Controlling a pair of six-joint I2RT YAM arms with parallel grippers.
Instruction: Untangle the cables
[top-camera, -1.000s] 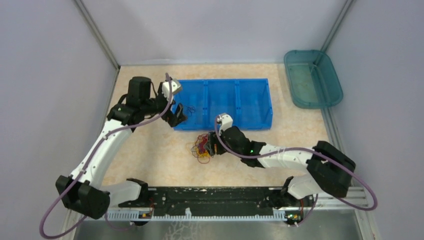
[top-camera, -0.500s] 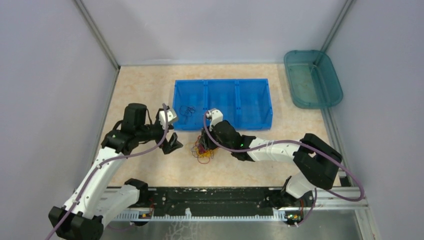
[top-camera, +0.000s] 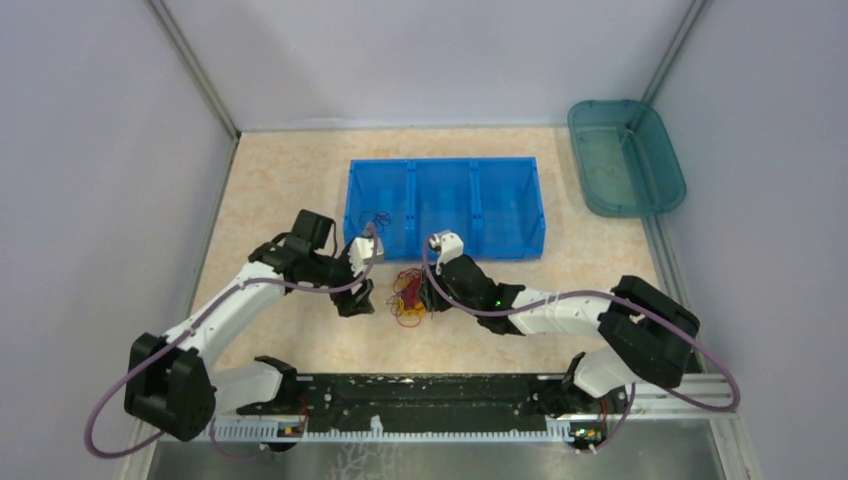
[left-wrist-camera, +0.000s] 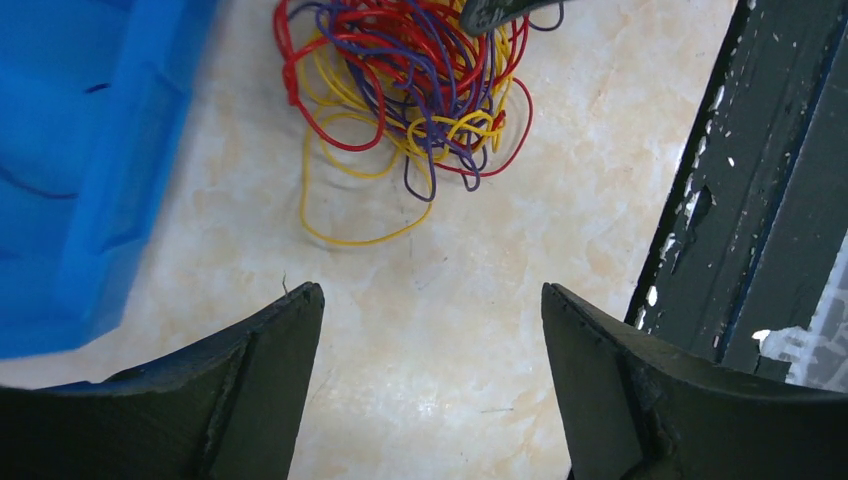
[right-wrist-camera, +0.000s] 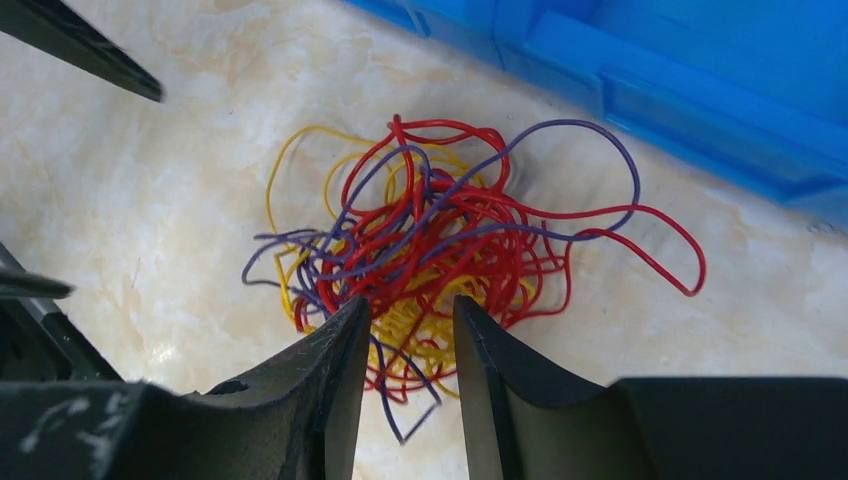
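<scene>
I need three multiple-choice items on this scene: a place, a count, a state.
1. Where does the cable tangle lie? A in a cardboard box; B on the table, before the blue bin; C inside the bin.
2. How many compartments has the bin? A two; B five; C three.
3. How is the left gripper? A open, empty; B shut on a cable; C shut on the bin's rim.
Key: B, it lies on bare table; C, two dividers show; A, its fingers stand apart, nothing between.
</scene>
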